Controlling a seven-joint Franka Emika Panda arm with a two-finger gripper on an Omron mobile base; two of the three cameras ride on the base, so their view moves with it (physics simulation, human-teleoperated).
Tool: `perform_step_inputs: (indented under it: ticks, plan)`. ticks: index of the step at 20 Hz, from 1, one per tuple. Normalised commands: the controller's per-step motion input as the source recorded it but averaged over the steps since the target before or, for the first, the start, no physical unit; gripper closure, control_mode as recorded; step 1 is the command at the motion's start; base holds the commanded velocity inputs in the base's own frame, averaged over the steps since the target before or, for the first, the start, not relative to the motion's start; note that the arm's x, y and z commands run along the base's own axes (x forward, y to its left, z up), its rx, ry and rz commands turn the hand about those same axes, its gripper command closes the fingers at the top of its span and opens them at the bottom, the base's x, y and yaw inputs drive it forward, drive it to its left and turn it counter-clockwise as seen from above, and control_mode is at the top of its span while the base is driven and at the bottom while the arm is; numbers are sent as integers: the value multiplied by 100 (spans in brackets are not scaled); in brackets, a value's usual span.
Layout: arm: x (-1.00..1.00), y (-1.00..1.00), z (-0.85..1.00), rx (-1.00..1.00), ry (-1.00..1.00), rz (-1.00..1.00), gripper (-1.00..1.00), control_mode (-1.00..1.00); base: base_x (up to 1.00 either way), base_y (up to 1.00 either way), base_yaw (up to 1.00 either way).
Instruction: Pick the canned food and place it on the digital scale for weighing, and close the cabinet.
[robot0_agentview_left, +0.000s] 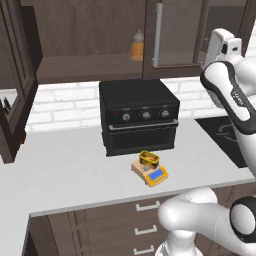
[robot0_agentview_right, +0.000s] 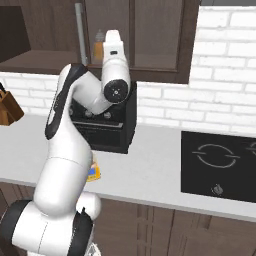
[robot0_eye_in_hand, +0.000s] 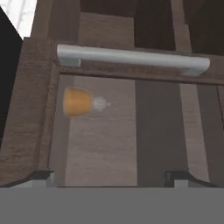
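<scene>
The gripper, fingers apart and empty, faced the cabinet door; its silver handle lay crosswise just ahead.

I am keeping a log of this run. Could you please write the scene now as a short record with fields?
canned food: resting on the digital scale
scale position: on the counter, in front of the black toaster oven
cabinet: left door swung open, right door with silver handle shut
inside cabinet: orange bottle on the shelf
gripper: open, empty, facing the right door's handle
</scene>
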Motion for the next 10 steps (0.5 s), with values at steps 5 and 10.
perform_step_inputs:
  ticks: [5,10]
  plan:
    - [-100,6,-19,0,0,0,-100,-100,0,0,0]
    - [-100,12,-26,0,-2,0,-100,-100,0,0,0]
